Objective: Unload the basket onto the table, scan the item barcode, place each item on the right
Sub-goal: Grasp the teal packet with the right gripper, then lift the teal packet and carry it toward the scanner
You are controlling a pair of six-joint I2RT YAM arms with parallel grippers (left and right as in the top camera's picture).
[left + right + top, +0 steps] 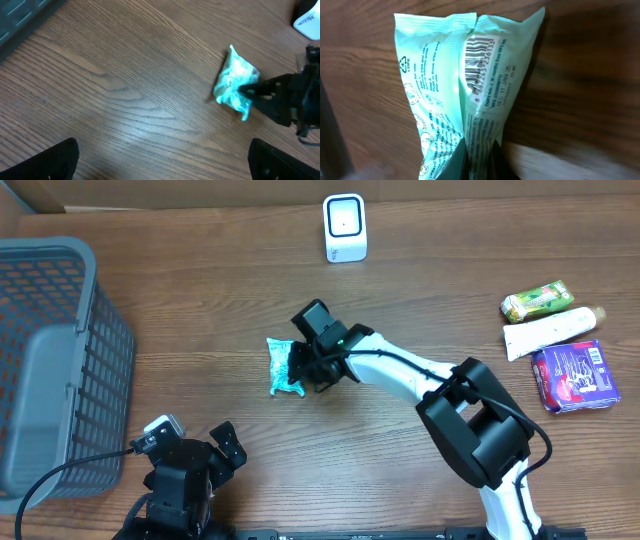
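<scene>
The right gripper (306, 367) is clenching one edge of the teal plastic packet (283, 368) at mid-table. The packet is sticking out to the gripper's left, long axis pointing toward the far edge. Its barcode (480, 52) is facing the wrist, and the white scanner (345, 227) is standing well beyond. The right arm is lying extended low over the table. The left gripper (167, 157) is hanging released near the basket (100, 380).
</scene>
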